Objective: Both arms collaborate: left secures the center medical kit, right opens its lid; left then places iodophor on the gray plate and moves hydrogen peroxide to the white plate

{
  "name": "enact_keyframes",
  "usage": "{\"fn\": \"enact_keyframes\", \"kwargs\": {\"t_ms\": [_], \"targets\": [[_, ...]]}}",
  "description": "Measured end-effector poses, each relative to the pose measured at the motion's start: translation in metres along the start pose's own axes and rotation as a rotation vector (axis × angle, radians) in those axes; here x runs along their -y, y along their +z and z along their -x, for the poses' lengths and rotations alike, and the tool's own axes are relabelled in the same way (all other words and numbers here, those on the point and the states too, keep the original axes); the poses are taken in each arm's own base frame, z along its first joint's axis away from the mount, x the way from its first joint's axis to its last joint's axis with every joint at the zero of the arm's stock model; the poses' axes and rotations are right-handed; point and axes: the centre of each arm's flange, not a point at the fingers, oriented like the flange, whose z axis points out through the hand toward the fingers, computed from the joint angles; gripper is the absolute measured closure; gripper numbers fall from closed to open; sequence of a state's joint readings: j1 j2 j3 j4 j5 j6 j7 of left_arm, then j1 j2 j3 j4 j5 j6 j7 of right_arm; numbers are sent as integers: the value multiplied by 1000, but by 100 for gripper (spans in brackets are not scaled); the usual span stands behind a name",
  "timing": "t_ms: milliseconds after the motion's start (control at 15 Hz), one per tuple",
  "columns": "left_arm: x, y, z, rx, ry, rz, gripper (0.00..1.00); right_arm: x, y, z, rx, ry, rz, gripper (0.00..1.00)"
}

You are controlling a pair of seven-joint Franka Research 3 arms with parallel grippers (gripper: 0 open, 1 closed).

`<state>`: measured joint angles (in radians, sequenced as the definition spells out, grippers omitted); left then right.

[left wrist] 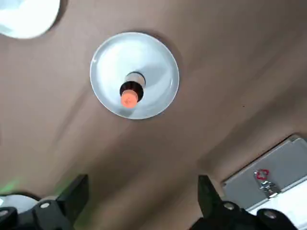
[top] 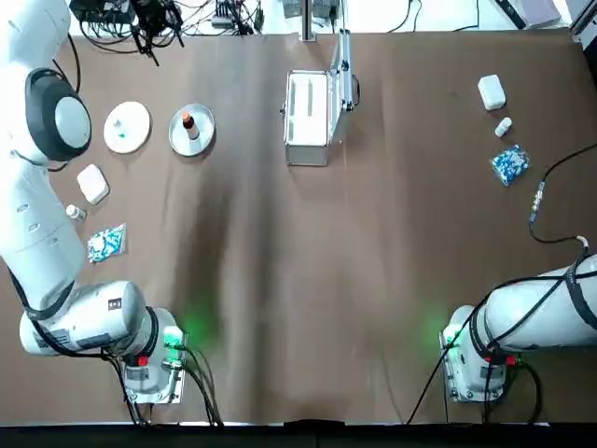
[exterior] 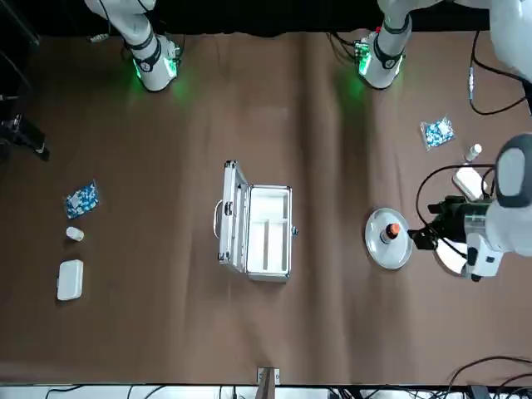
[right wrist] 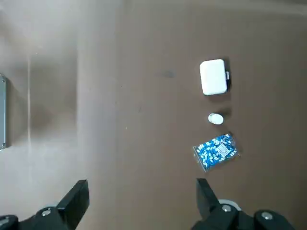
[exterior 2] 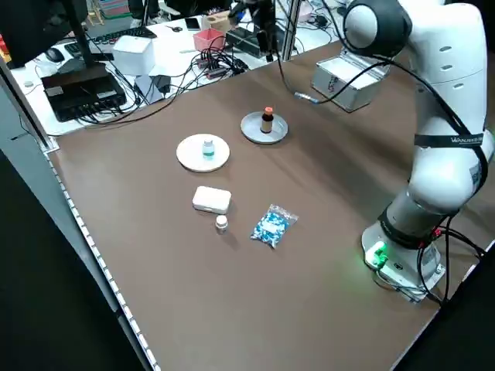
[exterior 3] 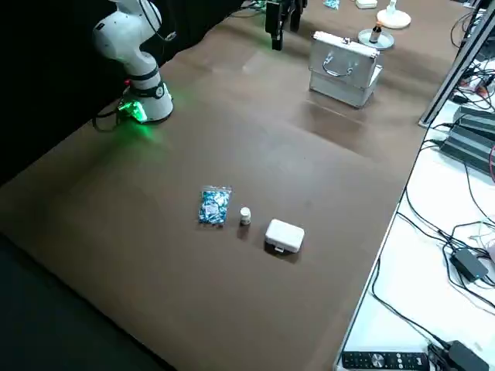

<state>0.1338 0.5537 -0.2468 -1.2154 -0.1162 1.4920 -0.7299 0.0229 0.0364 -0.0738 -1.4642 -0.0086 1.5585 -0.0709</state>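
Note:
The medical kit [top: 308,117] stands at the centre far side with its lid [top: 344,82] raised. The iodophor [top: 187,120], a brown bottle, stands on the gray plate [top: 201,138] to the kit's left. Further left, the hydrogen peroxide [top: 122,128] stands on the white plate [top: 135,117]. My left gripper [left wrist: 142,194] hovers open and empty above the table, apart from the gray plate [left wrist: 158,62] and the iodophor [left wrist: 130,93]. My right gripper [right wrist: 141,201] hangs open and empty high over the table's right side, away from the kit.
On the left lie a white box [top: 92,183], a small whitish bottle [top: 75,213] and a blue packet [top: 105,243]. A like set lies on the right: box [top: 492,91], bottle [top: 503,126], packet [top: 509,164]. A cable [top: 538,201] trails near the right edge.

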Motion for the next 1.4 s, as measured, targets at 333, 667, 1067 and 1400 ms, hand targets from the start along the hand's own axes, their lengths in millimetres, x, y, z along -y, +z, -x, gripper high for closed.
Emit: {"fn": "enact_keyframes", "kwargs": {"t_ms": [333,667,1067,1400], "targets": [[-18,-52,58,-158,105,-30,0,0,0,0,0,0,0,1],[-3,-97,91,-255,340,-45,0,0,0,0,0,0,0,1],[21,-104,116,-385,499,-38,0,0,0,0,0,0,0,1],[25,-118,135,-428,524,-32,0,-1,0,0,0,1,0,1]]}}
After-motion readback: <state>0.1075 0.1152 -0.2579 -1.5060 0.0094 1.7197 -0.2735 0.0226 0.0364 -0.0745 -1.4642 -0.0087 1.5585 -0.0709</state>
